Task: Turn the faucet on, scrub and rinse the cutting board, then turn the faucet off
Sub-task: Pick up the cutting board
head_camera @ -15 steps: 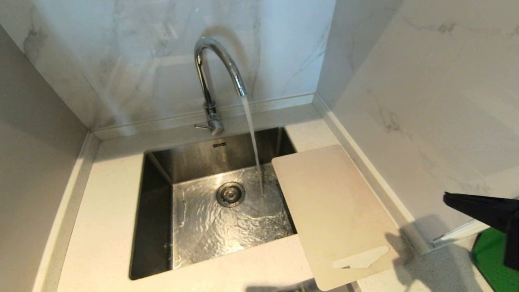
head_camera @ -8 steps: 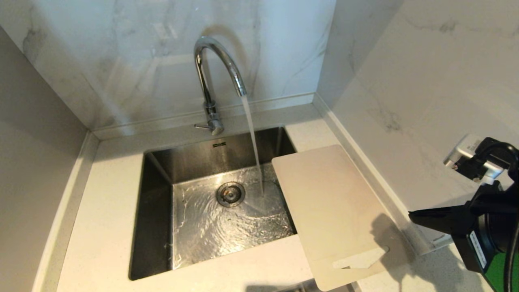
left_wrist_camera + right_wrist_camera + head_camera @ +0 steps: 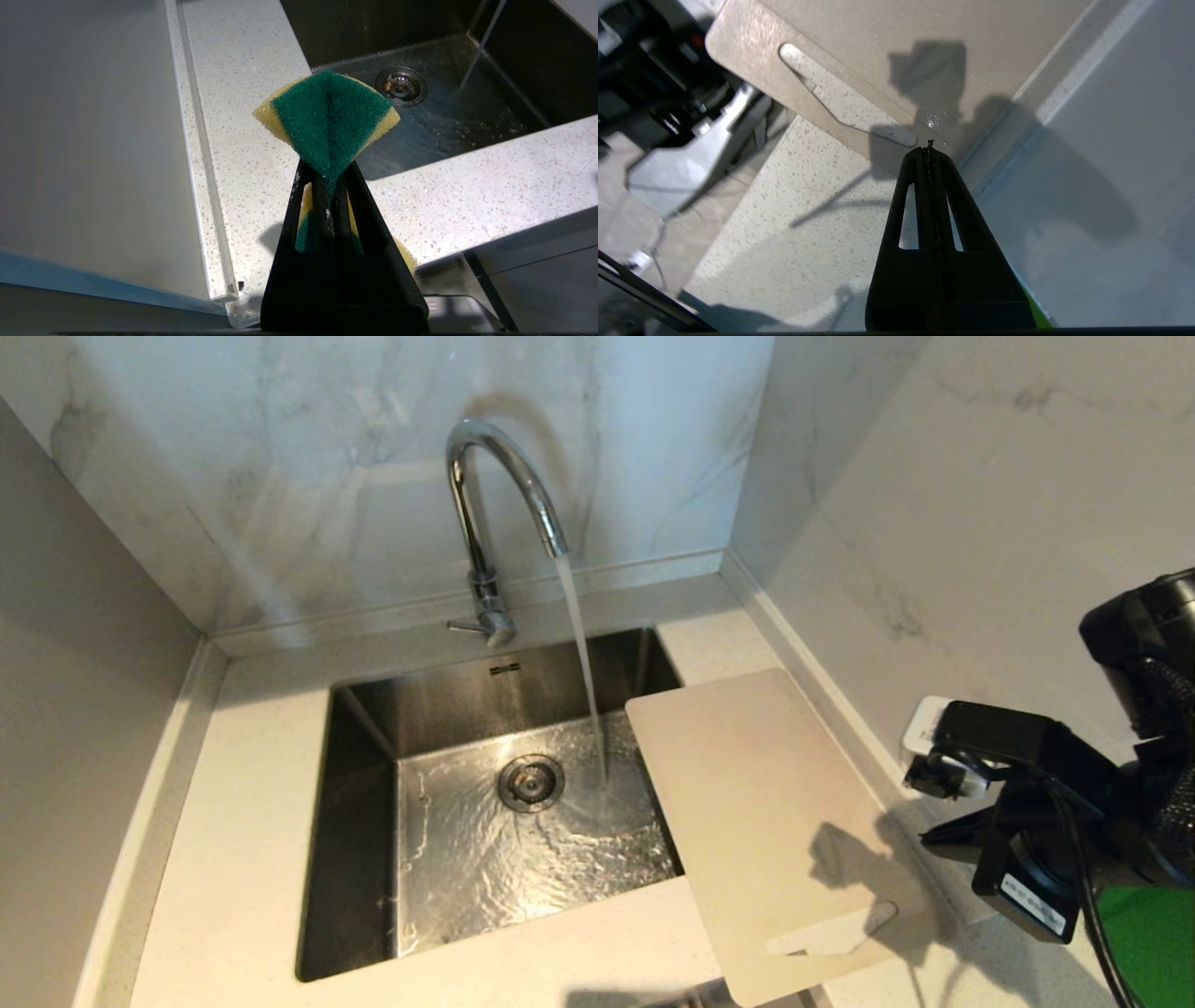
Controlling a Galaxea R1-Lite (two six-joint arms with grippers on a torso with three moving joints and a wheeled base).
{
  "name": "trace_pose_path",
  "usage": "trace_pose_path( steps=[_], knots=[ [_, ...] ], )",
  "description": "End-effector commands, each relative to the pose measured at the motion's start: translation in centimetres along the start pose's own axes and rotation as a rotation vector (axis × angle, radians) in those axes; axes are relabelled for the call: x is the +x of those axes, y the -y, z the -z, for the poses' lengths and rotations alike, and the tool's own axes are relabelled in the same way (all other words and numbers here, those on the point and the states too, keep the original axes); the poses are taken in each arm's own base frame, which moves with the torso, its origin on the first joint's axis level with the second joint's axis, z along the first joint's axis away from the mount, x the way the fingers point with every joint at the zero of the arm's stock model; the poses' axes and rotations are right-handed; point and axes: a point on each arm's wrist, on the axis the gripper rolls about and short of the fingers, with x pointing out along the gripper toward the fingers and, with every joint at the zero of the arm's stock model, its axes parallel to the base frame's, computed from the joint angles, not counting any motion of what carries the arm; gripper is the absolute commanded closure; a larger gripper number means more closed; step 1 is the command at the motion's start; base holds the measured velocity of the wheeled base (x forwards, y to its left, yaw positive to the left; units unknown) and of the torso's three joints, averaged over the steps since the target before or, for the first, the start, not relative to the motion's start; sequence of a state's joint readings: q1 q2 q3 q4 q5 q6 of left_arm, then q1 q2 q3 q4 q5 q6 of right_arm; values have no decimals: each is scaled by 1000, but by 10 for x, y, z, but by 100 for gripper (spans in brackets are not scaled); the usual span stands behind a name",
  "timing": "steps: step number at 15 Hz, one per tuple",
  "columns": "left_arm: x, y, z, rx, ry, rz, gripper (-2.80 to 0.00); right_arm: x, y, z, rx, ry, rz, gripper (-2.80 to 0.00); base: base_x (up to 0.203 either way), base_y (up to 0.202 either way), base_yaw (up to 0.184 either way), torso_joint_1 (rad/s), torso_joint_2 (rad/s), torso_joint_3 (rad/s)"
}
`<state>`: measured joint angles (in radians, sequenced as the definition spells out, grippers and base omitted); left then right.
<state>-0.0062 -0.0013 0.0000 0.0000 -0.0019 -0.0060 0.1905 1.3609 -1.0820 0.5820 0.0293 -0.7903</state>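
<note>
Currently water is seen running from the faucet (image 3: 495,513) in a slanted stream into the sink (image 3: 364,747), landing just right of the drain (image 3: 530,782); the basin floor is covered w/ rippling water. The faucet's small lever is seen at its base, pointing left. The board (image 3: 747,803) is laid flat on the table (image 3: 233,859) to the right of the sink, its far left corner hanging over the basin's right edge, its handle slot at the near end. The right hand (image 3: 929,149) is seen pressed fully closed, nothing held, above the table just past the board's near right corner, beside the slot's tip, not touching the board as far as can be told; its shadow is cast on the board and the wall strip. In the head view the right arm is seen at the right edge, near the marble wall (image 3: 980,523). The left hand (image 3: 329,179) is clamped on a green-and-yellow sponge (image 3: 327,116), folded, green side out, held over the table's near left part, w/ the sink beyond; it is outside the head view.
</note>
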Motion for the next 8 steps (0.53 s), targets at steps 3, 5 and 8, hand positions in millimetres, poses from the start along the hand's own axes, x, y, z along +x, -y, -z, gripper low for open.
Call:
trace_pose_path(
  steps=[3, 5, 8],
  knots=[
    [0, 0, 0, -2, -1, 0, 0, 7, -22, -27, -183, -90, -74, 0, 0, 0, 0, 0, 0, 0],
    [0, 0, 0, -2, -1, 0, 0, 12, -28, -30, -212, -112, -102, 0, 0, 0, 0, 0, 0, 0],
    [0, 0, 0, -2, -1, 0, 0, 24, -36, -23, -241, -159, -164, 0, 0, 0, 0, 0, 0, 0]
  ],
)
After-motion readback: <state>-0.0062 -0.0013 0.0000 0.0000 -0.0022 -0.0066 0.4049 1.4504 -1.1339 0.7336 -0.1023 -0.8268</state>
